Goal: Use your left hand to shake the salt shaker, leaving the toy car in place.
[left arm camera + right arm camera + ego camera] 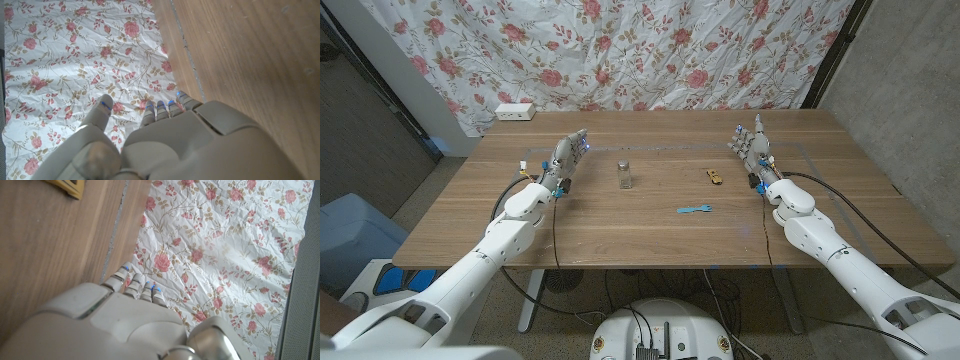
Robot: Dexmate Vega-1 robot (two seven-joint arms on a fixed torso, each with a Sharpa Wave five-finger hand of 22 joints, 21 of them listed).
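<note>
The salt shaker (624, 174), a small clear glass jar with a metal cap, stands upright near the middle of the wooden table (650, 235). A small yellow toy car (715, 176) lies to its right; the toy car's edge (67, 187) also appears in the right wrist view. My left hand (567, 160) hovers edgewise above the table, left of the shaker, a short gap away, fingers straight and holding nothing. In the left wrist view my left hand (165, 145) points toward the floral curtain. My right hand (752, 148) hovers open right of the car, touching nothing.
A small blue piece (693, 209) lies on the table in front of the car. A white power strip (515, 111) sits at the far left corner. A floral curtain (650, 50) hangs behind the table. A blue bin (350, 235) stands left of the table.
</note>
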